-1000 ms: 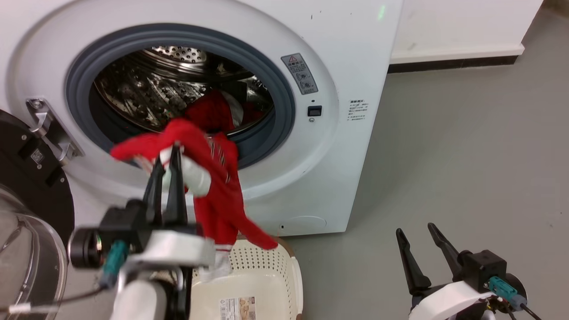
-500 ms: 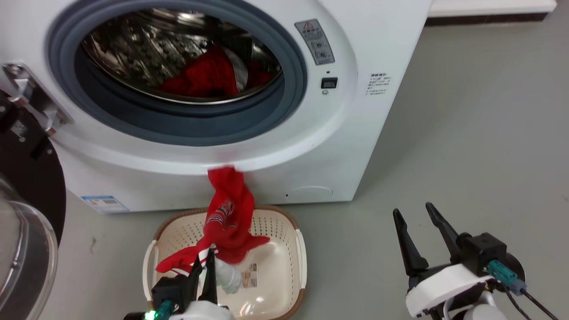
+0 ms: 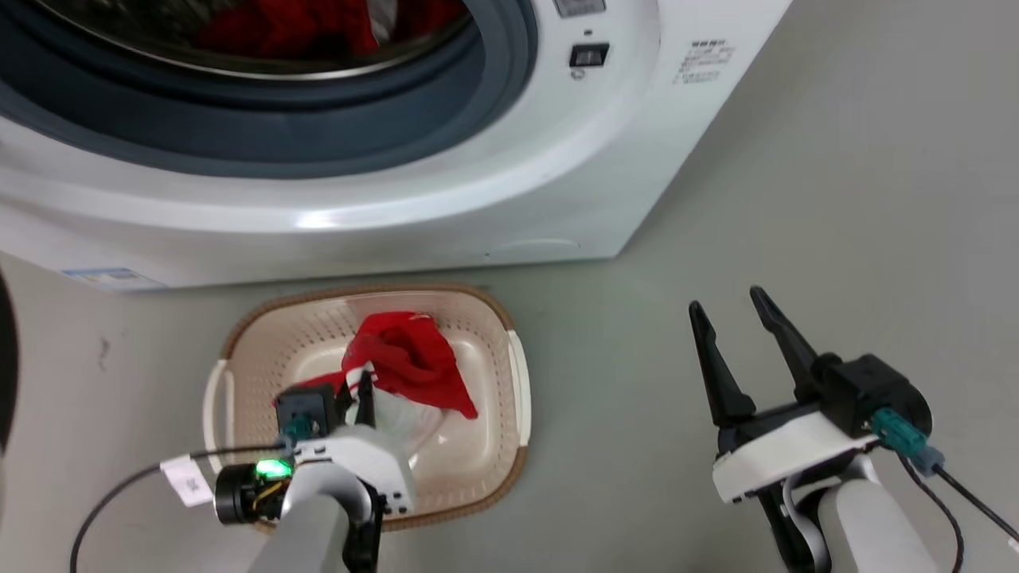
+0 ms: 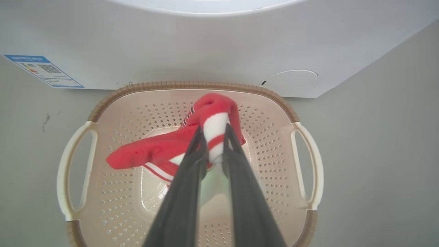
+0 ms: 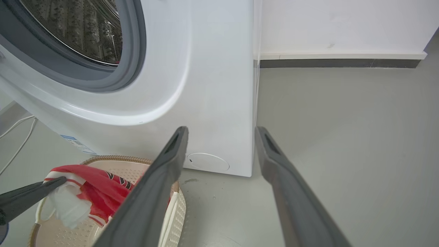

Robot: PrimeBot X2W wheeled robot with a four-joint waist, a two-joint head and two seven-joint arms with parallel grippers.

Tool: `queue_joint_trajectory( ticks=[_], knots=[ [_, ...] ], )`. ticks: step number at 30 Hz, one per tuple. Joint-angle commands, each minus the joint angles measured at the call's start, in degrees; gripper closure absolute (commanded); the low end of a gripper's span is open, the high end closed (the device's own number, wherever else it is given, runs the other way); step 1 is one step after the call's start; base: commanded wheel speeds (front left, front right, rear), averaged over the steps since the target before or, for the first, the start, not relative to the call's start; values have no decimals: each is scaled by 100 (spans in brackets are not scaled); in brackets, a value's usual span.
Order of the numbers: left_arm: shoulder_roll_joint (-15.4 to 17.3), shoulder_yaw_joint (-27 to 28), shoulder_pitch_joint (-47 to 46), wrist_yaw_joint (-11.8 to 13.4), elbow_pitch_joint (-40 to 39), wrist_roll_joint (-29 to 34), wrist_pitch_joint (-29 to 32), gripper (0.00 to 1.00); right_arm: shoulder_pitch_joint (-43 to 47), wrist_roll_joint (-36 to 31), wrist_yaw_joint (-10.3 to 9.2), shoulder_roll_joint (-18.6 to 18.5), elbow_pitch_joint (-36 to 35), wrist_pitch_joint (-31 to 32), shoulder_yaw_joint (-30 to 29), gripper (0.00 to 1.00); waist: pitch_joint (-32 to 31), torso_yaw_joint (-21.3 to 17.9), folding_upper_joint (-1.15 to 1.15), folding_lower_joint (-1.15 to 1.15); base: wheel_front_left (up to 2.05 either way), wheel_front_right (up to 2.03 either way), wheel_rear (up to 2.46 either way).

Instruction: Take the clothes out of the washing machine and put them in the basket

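Observation:
A red garment [image 3: 414, 354] with white trim lies bunched inside the cream basket [image 3: 487, 312], which stands on the floor in front of the washing machine [image 3: 478, 183]. My left gripper [image 3: 358, 391] reaches down into the basket and is shut on the garment's white-and-red cuff. The left wrist view shows that grip close up: left gripper [image 4: 212, 132], garment [image 4: 147, 152], basket [image 4: 171, 85]. More red clothes [image 3: 279, 28] sit in the drum at the top edge. My right gripper [image 3: 726, 301] hangs open and empty over the floor to the basket's right; in its own view the right gripper [image 5: 221, 129] faces the machine [image 5: 212, 68].
Bare grey floor [image 3: 836, 199] stretches to the right of the machine. A wall with a dark baseboard [image 5: 336, 63] runs behind it. A cable with a white tag [image 3: 187, 479] trails from my left wrist. White cables [image 5: 17, 132] lie left of the machine.
The head camera has tilted down. My left gripper has carried the red garment from the porthole down into the basket, where it now rests bunched. The right gripper stays open.

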Motion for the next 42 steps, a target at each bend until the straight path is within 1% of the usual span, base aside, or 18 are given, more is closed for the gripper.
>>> queue_joint_trajectory(
  ticks=[1, 6, 11, 15, 18, 19, 20, 21, 22, 24, 32, 36, 40, 42],
  knots=[
    [2, 32, -229, 8, 206, -29, -37, 100, -146, 30, -3, 7, 11, -49, 25, 0, 437, -198, 0, -1, 0, 0, 0],
    [132, 142, -963, -60, 1183, 11, -27, 100, -437, 120, -4, 7, 86, -134, 152, 0, 978, -435, 0, -1, 0, 0, 0],
    [261, 227, -1515, -54, 1974, -40, -28, 100, -645, 205, -3, 9, 174, -204, 236, 0, 1411, -562, 0, -1, 0, 0, 0],
    [320, 280, -1760, -18, 2361, -82, -28, 100, -774, 245, -4, 7, 247, -246, 301, 0, 1593, -631, 0, -1, 0, 0, 0],
    [335, 365, -1792, -14, 2479, -162, -28, 100, -815, 284, -4, 8, 293, -250, 308, 0, 1624, -638, 0, -1, 0, 0, 0],
    [334, 383, -1778, -6, 2488, -168, -28, 87, -812, 294, -4, 7, 325, -253, 309, 0, 1603, -633, 0, -1, 0, 0, 0],
    [329, 399, -1743, 9, 2494, -181, -28, 57, -823, 291, -3, 8, 351, -254, 307, 0, 1564, -626, 0, -1, 0, 0, 0],
    [322, 410, -1684, 10, 2473, -180, -28, 49, -831, 290, -4, 7, 365, -252, 288, 0, 1500, -611, 0, -1, 0, 0, 0],
    [310, 431, -1612, 18, 2438, -184, -28, 0, -822, 284, -4, 7, 376, -254, 268, 0, 1420, -590, 0, -1, 0, 0, 0],
    [274, 590, -1474, -6, 2298, -301, -28, 0, -773, 252, -3, 7, 391, -254, 230, 0, 1209, -546, 0, -1, 0, 0, 0],
    [71, 504, -493, -108, 1415, -14, -28, 0, -327, 92, -3, 6, 578, -253, -17, 0, -116, -279, 0, -1, 0, 0, 0],
    [19, 459, 80, -147, 770, 143, -28, 0, -67, -24, -3, 6, 643, -253, -131, 0, -673, -113, 0, -1, 0, 0, 0],
    [-7, 408, 559, -100, -22, 263, -28, 0, 157, -111, -4, 5, 630, -204, -256, 0, -1040, 40, 0, -1, 0, 0, 0],
    [-12, 328, 769, -88, -502, 175, -28, 0, 255, -137, -3, 5, 587, -161, -312, 0, -1178, 98, 0, -1, 0, 0, 0]
  ],
)
